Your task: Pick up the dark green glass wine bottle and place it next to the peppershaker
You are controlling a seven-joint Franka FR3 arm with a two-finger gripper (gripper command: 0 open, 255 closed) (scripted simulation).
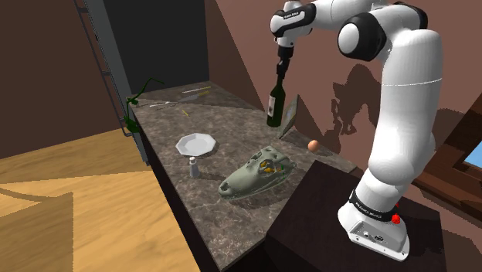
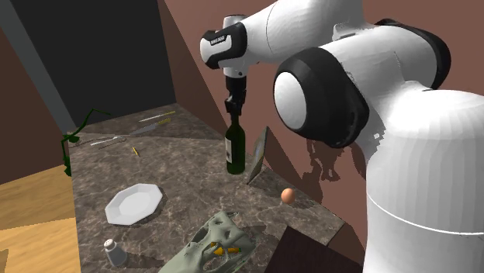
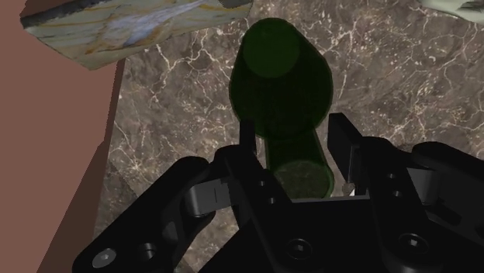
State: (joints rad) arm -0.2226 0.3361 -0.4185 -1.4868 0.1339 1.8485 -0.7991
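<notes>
Marbled dark countertop ran along a reddish-brown wall. Near that wall, the black gripper clasped the neck of the dark green wine bottle between its fingers. The bottle hung upright beside a leaning stone slab, well apart from the pale pepper shaker by the white plate.
</notes>
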